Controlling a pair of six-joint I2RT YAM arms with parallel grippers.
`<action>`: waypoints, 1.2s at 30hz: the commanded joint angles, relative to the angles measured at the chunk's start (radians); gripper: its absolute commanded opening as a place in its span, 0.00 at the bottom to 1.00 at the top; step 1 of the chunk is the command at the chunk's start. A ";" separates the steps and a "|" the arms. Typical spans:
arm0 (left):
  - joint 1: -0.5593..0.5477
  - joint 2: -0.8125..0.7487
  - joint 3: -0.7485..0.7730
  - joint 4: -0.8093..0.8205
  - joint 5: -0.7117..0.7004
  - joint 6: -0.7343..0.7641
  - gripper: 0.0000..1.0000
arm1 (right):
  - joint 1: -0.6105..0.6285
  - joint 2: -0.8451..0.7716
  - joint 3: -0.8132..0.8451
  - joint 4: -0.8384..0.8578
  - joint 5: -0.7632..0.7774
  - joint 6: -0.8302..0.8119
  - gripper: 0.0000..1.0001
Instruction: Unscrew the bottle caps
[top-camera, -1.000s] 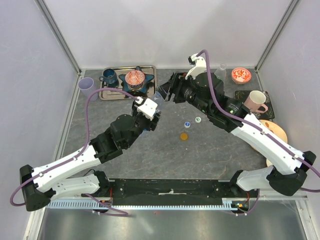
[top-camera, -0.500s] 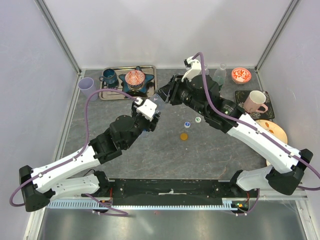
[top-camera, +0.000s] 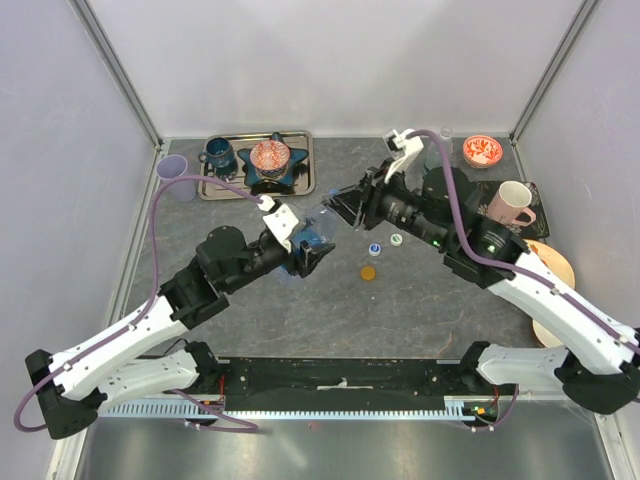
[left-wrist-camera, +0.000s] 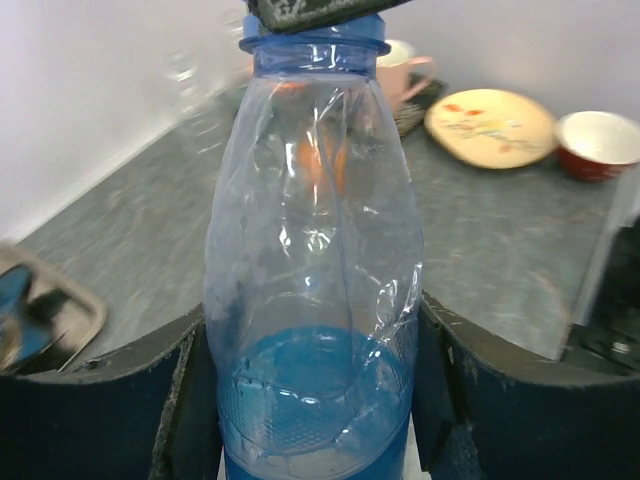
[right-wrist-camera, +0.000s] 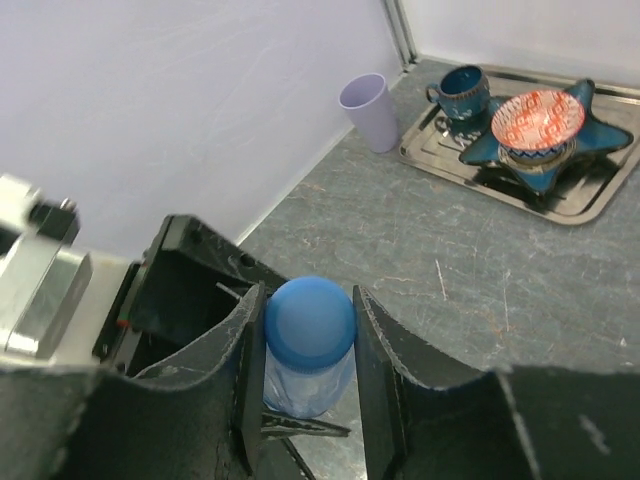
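We reckon last cap: left fingers (left-wrist-camera: 100, 400) clamp bottle (left-wrist-camera: 315, 250) body, right fingers (right-wrist-camera: 400, 390) pinched tight on blue cap (right-wrist-camera: 310, 320), held above worktop (top-camera: 430, 300). Nearby, orange cap (top-camera: 369, 271) and two white caps (top-camera: 375, 249) lie loose. Next we need wrist twist, bottle steady.

Bare tabletop (top-camera: 330, 320) before three loose caps (top-camera: 374, 249)

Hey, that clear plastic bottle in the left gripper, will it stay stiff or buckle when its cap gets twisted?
Probably buckles somewhat: the clear bottle looks thin-walled and already creased. It seems mostly empty, so likely light. The smooth blue cap pinched by the right gripper might slip.
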 joint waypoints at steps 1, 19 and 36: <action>0.066 -0.007 0.080 -0.005 0.549 -0.137 0.26 | -0.009 -0.069 -0.030 0.053 -0.084 -0.174 0.00; 0.320 0.211 0.074 0.650 1.409 -0.861 0.29 | -0.009 -0.216 -0.054 0.007 -0.708 -0.402 0.00; 0.330 0.209 0.053 0.406 1.315 -0.688 0.28 | -0.009 -0.303 -0.031 0.090 -0.423 -0.353 0.00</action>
